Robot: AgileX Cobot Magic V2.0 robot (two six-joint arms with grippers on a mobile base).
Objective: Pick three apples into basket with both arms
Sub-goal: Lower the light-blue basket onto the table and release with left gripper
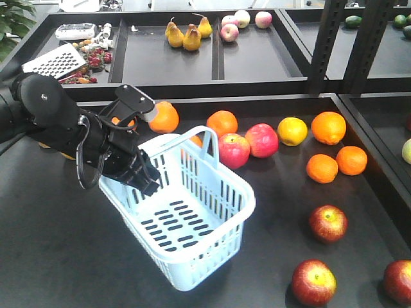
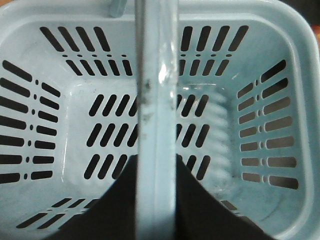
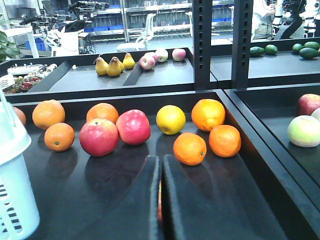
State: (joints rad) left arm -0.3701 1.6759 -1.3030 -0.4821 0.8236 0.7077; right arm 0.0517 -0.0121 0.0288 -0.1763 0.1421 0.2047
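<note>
Basket handle (image 2: 157,90) — inside left gripper (image 1: 146,179)

The basket (image 1: 212,253) is pale blue-white, its walls and floor patterned with rows of dark slots. The three apples (image 1: 328,222) are dark red streaked with dull yellow-green. The oranges (image 1: 328,127) are bright orange against the black table (image 1: 51,256).

A dull black tabletop (image 1: 51,256) with raised edges fills the foreground; behind it sit shallow black trays (image 1: 160,67) split by dividers. Two black perforated posts (image 1: 328,45) rise at the right. Farther back — blurred — a white chair (image 3: 146,26), shelves (image 3: 107,27) with blue bins and a leafy plant (image 1: 13,19). Even, soft light.
</note>
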